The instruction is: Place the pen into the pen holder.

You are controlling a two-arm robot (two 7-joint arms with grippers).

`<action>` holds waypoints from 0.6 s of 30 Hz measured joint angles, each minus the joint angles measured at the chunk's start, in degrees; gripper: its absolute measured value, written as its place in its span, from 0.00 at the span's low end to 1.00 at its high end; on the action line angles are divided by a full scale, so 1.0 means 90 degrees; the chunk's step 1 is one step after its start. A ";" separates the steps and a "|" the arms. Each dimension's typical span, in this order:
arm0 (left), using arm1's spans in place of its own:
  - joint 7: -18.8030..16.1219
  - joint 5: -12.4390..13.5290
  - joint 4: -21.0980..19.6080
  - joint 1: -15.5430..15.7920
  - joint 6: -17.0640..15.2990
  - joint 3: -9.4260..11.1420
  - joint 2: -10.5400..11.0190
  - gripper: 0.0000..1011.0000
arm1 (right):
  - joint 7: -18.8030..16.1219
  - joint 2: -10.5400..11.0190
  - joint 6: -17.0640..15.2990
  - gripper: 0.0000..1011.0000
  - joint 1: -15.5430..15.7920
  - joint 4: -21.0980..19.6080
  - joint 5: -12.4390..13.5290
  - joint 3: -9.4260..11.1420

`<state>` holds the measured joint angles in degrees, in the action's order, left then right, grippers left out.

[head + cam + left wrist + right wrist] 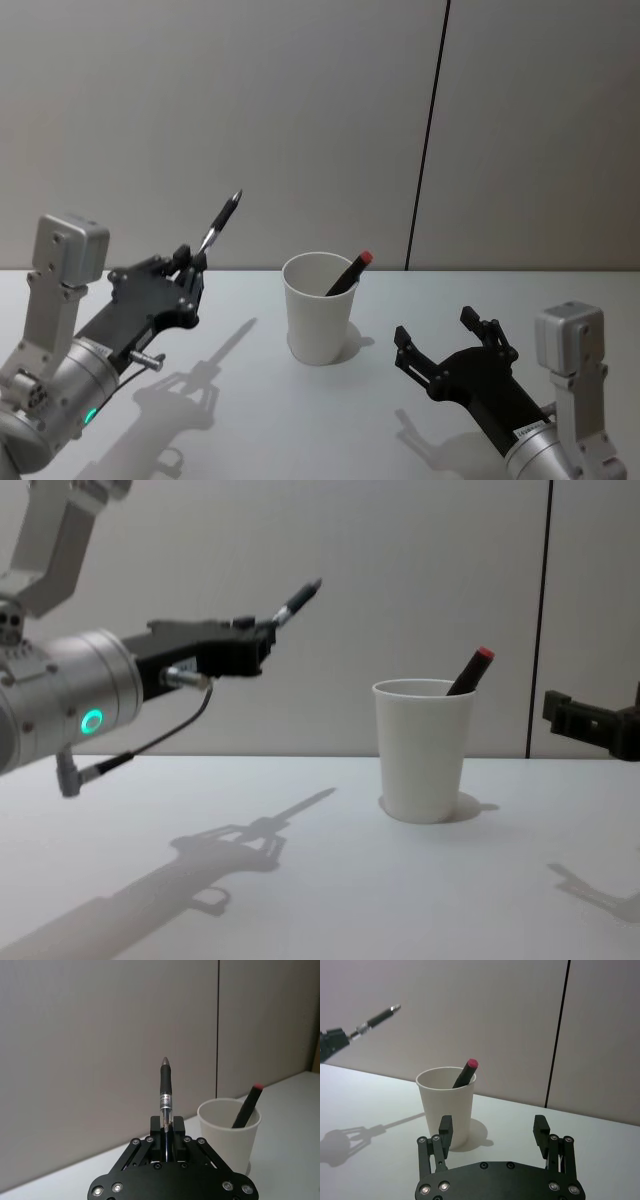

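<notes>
Clearly the carrying step is under way: the left tool point(190, 262) is closed on the pen point(221, 220), pinching it at its lower end so that most of the barrel sticks out beyond the fingertips, tilted upward and toward the wall. That grip leaves a long free length to lower in, and the pen hangs above the bench point(250, 420), to the left of the pen holder point(320, 320) and higher than its rim, which should let it clear the lip. The holder stands upright at mid-bench with a red-capped pen point(350, 272) already leaning against its far right side, so the open room is on the left. The right tool point(435, 325) waits low to the holder's right, spread wide and empty, out of the way.
</notes>
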<state>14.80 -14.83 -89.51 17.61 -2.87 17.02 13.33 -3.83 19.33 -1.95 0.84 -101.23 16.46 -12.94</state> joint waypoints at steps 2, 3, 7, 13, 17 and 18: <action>0.0062 -0.0014 -0.0004 0.0035 0.0119 0.0000 -0.0004 0.16 | 0.0000 0.0000 0.0000 0.99 0.0000 0.0000 0.0000 0.0000; 0.0103 -0.0027 -0.0005 0.0052 0.0201 0.0000 -0.0006 0.16 | 0.0000 0.0000 0.0000 0.99 0.0000 0.0000 0.0000 0.0000; 0.0321 -0.0110 -0.0004 0.0174 0.0591 0.0013 -0.0029 0.16 | 0.0000 0.0000 0.0000 0.99 0.0000 0.0000 0.0000 0.0000; 0.0604 -0.0234 0.0054 0.0361 0.1048 0.0047 -0.0062 0.16 | 0.0000 0.0000 0.0000 0.99 0.0000 0.0000 0.0000 0.0000; 0.0820 -0.0345 0.0121 0.0510 0.1370 0.0079 -0.0094 0.16 | 0.0000 -0.0008 -0.0004 0.99 0.0000 -0.0001 0.0004 0.0002; 0.0904 -0.0393 0.0139 0.0565 0.1490 0.0091 -0.0108 0.16 | -0.0008 -0.0021 -0.0018 0.99 0.0000 -0.0005 0.0028 0.0008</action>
<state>22.93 -18.36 -88.26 22.70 10.54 17.84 12.35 -3.90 19.14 -2.11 0.84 -101.27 16.72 -12.87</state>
